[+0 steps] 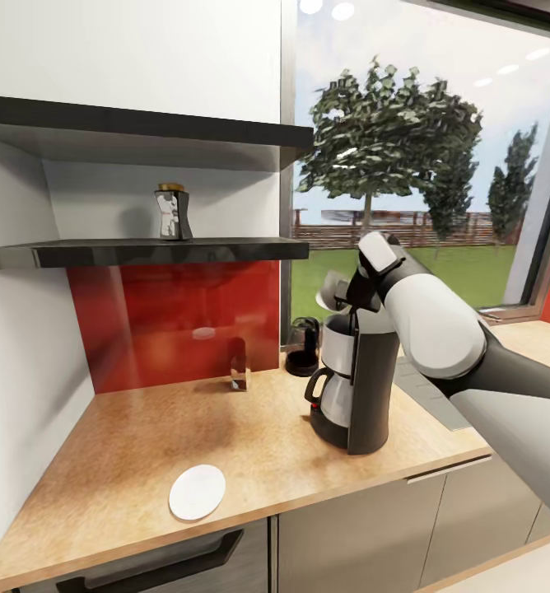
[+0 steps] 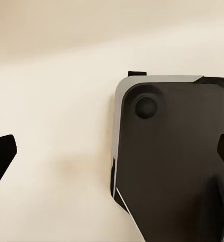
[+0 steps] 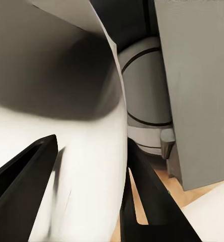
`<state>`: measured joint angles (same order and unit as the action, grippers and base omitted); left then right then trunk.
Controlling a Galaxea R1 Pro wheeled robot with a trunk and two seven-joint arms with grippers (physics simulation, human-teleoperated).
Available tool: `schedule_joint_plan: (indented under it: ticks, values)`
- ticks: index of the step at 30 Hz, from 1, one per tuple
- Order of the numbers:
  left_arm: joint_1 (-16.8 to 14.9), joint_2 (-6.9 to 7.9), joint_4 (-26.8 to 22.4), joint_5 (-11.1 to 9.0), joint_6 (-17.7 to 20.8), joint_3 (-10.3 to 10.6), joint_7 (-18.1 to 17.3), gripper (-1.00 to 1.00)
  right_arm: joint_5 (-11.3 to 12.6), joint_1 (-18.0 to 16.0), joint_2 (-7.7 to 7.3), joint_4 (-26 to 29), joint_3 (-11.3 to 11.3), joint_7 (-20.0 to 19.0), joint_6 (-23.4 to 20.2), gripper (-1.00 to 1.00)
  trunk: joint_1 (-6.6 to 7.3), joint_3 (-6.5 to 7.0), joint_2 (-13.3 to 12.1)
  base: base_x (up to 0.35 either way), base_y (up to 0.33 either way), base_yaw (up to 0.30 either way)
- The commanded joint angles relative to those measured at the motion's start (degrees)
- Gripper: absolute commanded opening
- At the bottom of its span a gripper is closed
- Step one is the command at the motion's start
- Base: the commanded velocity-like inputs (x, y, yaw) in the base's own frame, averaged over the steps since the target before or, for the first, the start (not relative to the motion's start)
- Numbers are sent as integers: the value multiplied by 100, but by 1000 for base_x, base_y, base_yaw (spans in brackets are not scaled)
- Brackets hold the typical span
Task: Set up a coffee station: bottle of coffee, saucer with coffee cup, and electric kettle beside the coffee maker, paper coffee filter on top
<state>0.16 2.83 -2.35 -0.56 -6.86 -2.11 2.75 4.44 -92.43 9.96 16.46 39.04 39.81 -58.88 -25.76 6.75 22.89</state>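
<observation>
Right gripper (image 1: 345, 295) hovering just above coffee maker (image 1: 359, 387), 2 black fingers (image 3: 26, 186) clamping white paper coffee filter (image 3: 86, 166), thin curved sheet between jaws. Dark glossy electric kettle (image 1: 304, 346) standing behind machine, past jaws. Gold-lidded bottle of coffee (image 1: 172, 212) sitting on black kitchen shelf (image 1: 151, 251), well apart. Flat round saucer (image 1: 198, 492) lying near front edge of speckled wooden kitchen countertop (image 1: 143, 445). Left gripper (image 2: 112, 156) jaws spread, holding nothing.
</observation>
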Motion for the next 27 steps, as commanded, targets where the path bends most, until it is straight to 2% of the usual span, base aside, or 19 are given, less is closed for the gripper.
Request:
schedule_joint_plan:
  ticks: [1, 4, 14, 18, 22, 25, 27]
  values:
    - [2, -1, -2, -5, -11, -18, 6, 100, 14, 4, 3, 20, 6, 17, -9, -100, -2, -2, 3, 0, 0, 0]
    - [2, 0, -2, -5, -10, -18, 6, 100, -85, 6, 3, 23, 14, -80, -9, -100, -2, -2, 3, 0, 0, 0]
    - [2, 7, 5, -5, -15, -18, 6, 100, -106, -107, 3, 141, 22, -404, -34, -100, -2, -2, 3, 0, 0, 0]
    - [2, -1, 6, -5, -17, -18, 6, 100, -95, -292, 3, 143, 24, 263, -35, -100, -2, -2, 3, 0, 0, 0]
    - [2, -1, 7, -5, -15, -18, 6, 100, 156, -307, 3, 132, 27, 659, -40, -100, -2, -2, 3, 0, 0, 0]
    - [2, -2, 8, -5, -15, -18, 6, 100, 648, -313, 3, 130, 36, 1351, -36, -100, -2, -2, 3, 0, 0, 0]
    - [2, -2, 11, -5, -11, -18, 6, 100, 1100, -330, 3, 129, 35, 1756, -36, -100, -2, -2, 3, 0, 0, 0]
